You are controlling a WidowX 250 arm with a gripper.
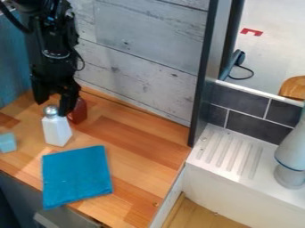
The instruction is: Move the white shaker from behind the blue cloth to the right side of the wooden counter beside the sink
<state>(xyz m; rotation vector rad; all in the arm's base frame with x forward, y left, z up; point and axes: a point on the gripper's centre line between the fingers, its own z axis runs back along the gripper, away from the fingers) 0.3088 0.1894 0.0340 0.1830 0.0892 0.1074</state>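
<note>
Wooden desk point(143, 156) below the hand point(52, 106), plank wall point(140, 58) behind. Hanging with fingers spread, close over the silver cap point(51, 111) of an upright white bottle point(57, 132). Just beside the hand, partly hidden by it, a red thing point(79, 112); farther below the hand, a flat blue cloth point(76, 176); lower left of it, a pale blue block point(7, 142).

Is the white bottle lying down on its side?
No, the white bottle is standing upright on the wooden counter, with its silver top pointing up.
</note>
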